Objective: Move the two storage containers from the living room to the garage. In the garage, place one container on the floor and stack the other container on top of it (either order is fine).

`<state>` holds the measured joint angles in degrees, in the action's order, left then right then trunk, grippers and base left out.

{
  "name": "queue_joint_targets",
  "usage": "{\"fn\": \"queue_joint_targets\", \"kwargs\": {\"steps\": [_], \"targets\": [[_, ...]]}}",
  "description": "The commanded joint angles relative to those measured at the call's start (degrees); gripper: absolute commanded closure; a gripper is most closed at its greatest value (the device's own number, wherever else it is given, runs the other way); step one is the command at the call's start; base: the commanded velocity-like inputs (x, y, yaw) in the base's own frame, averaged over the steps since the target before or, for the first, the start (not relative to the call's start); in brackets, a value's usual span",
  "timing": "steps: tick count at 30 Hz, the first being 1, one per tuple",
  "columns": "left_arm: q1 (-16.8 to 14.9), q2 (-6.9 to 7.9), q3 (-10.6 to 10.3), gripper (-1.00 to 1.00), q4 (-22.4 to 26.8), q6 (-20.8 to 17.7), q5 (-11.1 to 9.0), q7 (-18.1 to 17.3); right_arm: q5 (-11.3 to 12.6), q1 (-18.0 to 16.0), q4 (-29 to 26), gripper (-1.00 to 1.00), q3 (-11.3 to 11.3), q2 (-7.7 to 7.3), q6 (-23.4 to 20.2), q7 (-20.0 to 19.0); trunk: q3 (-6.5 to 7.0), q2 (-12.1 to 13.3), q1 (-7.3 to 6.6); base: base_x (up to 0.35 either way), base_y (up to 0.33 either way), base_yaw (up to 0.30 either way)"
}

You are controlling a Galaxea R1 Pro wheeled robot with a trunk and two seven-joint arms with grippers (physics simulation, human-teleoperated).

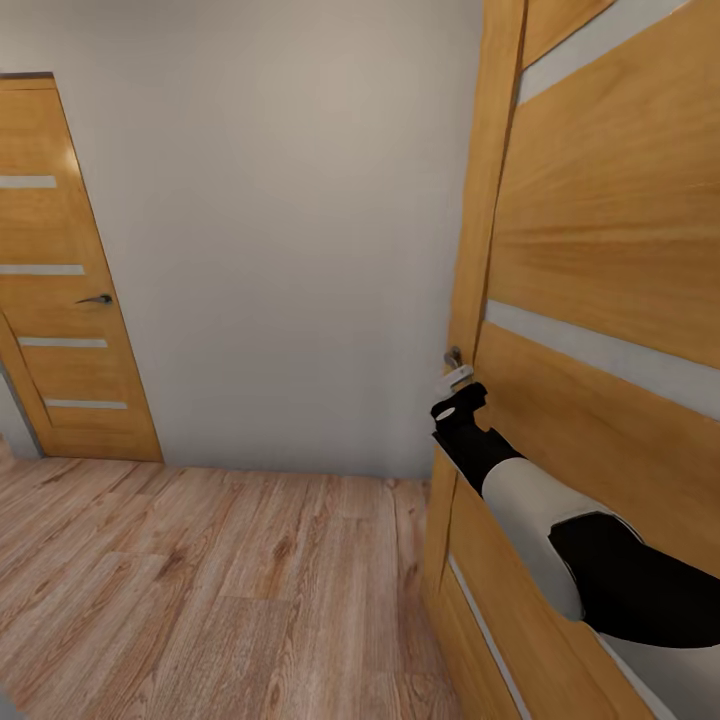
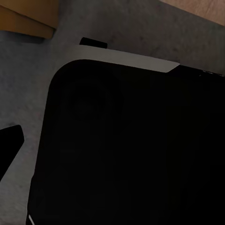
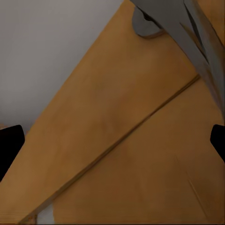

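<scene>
Right hand (image 1: 458,392) at door handle (image 1: 453,357), jaws spread

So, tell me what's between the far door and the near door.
Head view: grey wall above bare wood floor separates the far door from the near door.

Close on wooden door (image 3: 126,140), diagonal seam across panel. Grey metal handle (image 3: 187,33) at upper corner, its rosette on the wood. Pale wall (image 3: 42,51) beyond door edge. Dark fingertips (image 3: 9,145) at both frame edges, spread apart.
</scene>
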<state>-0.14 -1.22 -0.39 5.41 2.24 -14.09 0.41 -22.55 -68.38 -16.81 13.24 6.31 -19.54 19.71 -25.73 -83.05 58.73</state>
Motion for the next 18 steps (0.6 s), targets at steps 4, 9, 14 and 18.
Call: {"fn": "queue_joint_targets", "kwargs": {"steps": [4,9,14,18], "targets": [[0.0,-0.01,0.0,-1.0,0.0,0.1,-0.3,0.0,-0.4,0.0,0.1,-1.0,-1.6,-1.1,-0.7,0.2,-0.07,0.0,0.0,0.0,0.0,0.0],[0.0,-0.01,0.0,-1.0,0.0,0.1,-0.3,0.0,-0.5,0.0,0.0,-1.0,-2.8,-2.99,-0.7,0.2,-0.07,0.0,0.0,0.0,0.0,0.0],[0.0,-0.01,0.0,-1.0,0.0,0.1,-0.3,0.0,-0.4,0.0,-0.1,-1.0,-3.2,-3.28,-0.8,-0.2,-0.07,0.0,0.0,0.0,0.0,0.0],[0.0,-0.01,0.0,-1.0,0.0,0.1,-0.3,0.0,-0.5,0.0,-0.3,-1.0,-3.9,-3.19,-1.1,-0.6,-0.07,0.0,0.0,0.0,0.0,0.0]]}}
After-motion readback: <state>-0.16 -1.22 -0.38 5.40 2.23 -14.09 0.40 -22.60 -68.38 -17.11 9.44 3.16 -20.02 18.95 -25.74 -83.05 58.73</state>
